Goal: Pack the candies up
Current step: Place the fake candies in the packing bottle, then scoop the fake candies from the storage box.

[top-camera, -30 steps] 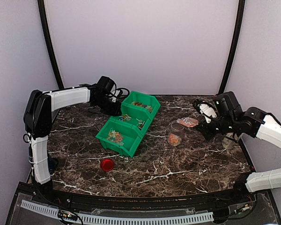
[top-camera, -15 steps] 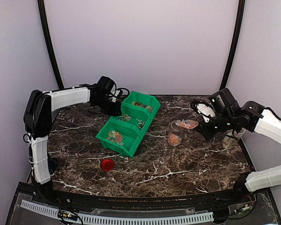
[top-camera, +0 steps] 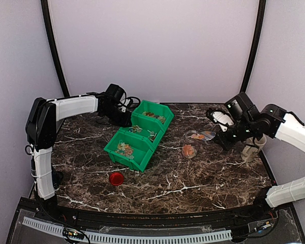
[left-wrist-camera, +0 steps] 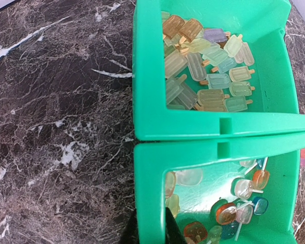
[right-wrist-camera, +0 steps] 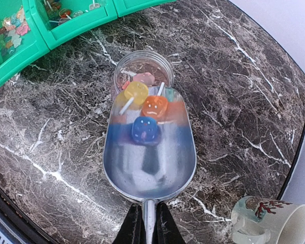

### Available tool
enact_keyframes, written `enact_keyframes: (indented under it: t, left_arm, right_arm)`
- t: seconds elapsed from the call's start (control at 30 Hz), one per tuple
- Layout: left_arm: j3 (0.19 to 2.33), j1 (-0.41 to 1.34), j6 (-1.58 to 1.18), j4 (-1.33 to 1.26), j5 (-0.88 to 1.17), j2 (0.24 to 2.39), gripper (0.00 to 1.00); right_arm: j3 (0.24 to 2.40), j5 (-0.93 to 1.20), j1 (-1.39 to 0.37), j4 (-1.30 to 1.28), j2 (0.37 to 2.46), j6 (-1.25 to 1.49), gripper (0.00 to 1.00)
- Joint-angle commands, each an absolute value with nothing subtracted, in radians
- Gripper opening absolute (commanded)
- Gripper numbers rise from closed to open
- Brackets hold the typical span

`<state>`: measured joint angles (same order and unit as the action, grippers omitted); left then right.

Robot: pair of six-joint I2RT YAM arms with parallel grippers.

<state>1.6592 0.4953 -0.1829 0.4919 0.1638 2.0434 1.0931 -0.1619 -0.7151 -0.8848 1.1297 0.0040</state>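
My right pincer (right-wrist-camera: 148, 224) is shut tight on the handle of the scoop (right-wrist-camera: 150, 168), candies (right-wrist-camera: 146, 113) in its bowl, its tip over the jar (right-wrist-camera: 142, 62). My left pincer (left-wrist-camera: 151, 229) is nipped closed on the wall of the green bin (left-wrist-camera: 193, 133).

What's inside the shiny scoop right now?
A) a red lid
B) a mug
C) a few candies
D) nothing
C: the right wrist view shows the metal scoop carrying a few candies, yellow, orange and blue, at its front end by the clear jar.
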Motion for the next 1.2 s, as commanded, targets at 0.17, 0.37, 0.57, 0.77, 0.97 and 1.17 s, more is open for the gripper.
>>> enact_keyframes:
  t: [0.17,0.37,0.57,0.77,0.97,1.17]
  left_arm:
    - [1.672,0.495,-0.196,0.406,0.208,1.914,0.00]
    - [1.666,0.494,-0.196,0.408,0.209,1.913,0.00]
    - [1.663,0.495,-0.199,0.402,0.210,1.911,0.00]
    - [1.660,0.494,-0.199,0.404,0.209,1.911,0.00]
    - [1.659,0.495,-0.199,0.402,0.209,1.911,0.00]
    - [1.652,0.494,-0.199,0.402,0.206,1.908,0.00]
  right_arm:
    - [1.140,-0.182,-0.733,-0.898,1.131,0.005,0.00]
    - [1.181,-0.191,-0.739,-0.937,1.161,-0.004,0.00]
    - [1.226,-0.192,-0.742,-0.983,1.177,-0.011,0.00]
    - [1.258,-0.186,-0.749,-1.030,1.205,-0.024,0.00]
    - [1.295,-0.185,-0.753,-1.066,1.235,-0.034,0.00]
    - [1.327,-0.192,-0.756,-1.093,1.267,-0.029,0.00]
